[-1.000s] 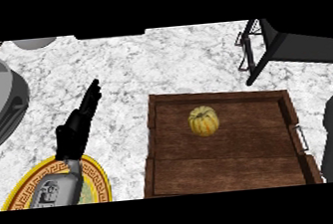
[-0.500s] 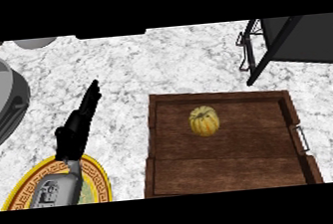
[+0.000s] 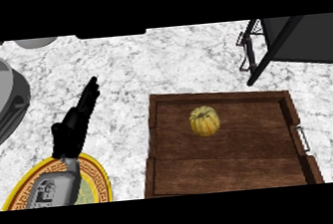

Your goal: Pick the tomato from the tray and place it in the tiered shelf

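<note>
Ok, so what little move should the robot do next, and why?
Probably bring the right hand in over the tray toward the tomato. The tomato lies untouched there, no hand is near it, the left hand rests open at the left, and the tiered shelf stands on the right.

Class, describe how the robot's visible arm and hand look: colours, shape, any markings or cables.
Only the left arm shows. Its forearm is a rounded grey casing with small dark markings. The left hand is black all over, with long slim fingers and a thumb. No cables or sleeve are visible. The right hand is out of view.
</note>
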You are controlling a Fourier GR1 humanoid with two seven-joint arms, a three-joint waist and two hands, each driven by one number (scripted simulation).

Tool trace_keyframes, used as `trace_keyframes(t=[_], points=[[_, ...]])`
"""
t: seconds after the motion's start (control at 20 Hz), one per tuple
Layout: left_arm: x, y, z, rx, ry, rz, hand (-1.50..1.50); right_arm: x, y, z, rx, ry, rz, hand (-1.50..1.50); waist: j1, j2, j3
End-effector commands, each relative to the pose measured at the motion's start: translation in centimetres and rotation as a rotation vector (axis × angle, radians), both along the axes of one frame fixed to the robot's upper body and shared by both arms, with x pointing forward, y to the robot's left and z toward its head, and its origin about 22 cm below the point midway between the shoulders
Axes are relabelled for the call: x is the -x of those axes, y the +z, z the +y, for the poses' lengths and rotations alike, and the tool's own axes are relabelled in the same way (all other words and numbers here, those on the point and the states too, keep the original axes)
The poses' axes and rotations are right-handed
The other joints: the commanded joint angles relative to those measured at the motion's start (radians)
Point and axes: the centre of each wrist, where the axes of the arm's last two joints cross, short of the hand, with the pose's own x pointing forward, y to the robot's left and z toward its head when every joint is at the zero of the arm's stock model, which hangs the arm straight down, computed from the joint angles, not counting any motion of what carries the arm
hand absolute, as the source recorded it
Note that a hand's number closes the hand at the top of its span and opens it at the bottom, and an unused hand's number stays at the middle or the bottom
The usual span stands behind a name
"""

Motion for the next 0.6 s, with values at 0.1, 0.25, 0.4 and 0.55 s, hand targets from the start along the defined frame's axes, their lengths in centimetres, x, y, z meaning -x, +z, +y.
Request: trace_keyframes(t=[0.1,0.25,0.4,0.55], points=[[-0.2,-1.2,-0.2,0.007,-0.015,0.000,0.00,-3.4,-3.1,-2.0,0.076,0.056,-0.031,1.50,0.005,0.005,0.000],[0.7,-0.4,1.5,0.010,-0.008,-0.015,0.00,-4.2,-4.0,-3.2,0.038,-0.015,-0.030,1.50,0.004,0.002,0.000],[-0.4,-0.2,-1.0,-0.006,0.005,0.002,0.00,-4.0,-2.9,-3.8,-0.175,0.108,-0.214,1.50,0.005,0.005,0.001],[-0.3,-0.1,-0.3,-0.006,-0.003,-0.014,0.00,-4.9,-3.8,-7.1,-0.193,0.124,-0.238,1.50,0.006,0.005,0.001]])
